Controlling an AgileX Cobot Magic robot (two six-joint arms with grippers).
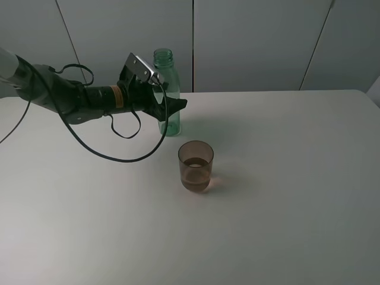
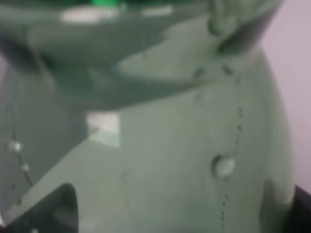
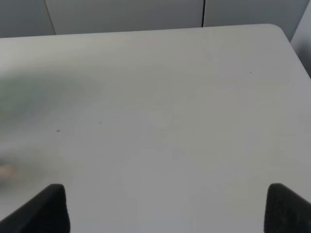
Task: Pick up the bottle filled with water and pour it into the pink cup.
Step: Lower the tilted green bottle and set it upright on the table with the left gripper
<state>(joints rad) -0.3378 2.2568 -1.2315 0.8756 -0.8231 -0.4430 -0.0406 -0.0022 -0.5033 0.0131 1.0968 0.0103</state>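
The green transparent bottle (image 1: 167, 95) stands upright and capless on the white table (image 1: 285, 178) at the back, left of centre. My left gripper (image 1: 170, 107) is at mid-height on it, jaws spread wide with one on either side of its body. In the left wrist view the bottle (image 2: 170, 160) fills the frame, with droplets on its wall and dark fingertips (image 2: 53, 208) at the lower corners. The brownish-pink cup (image 1: 195, 166) stands in front of the bottle, a little to its right, with some liquid in its lower part. My right gripper (image 3: 165, 208) is open and empty over bare table.
The left arm's black cable (image 1: 113, 155) hangs in a loop down to the table, left of the cup. A grey panelled wall (image 1: 249, 41) runs behind the table's far edge. The right arm does not show in the exterior view.
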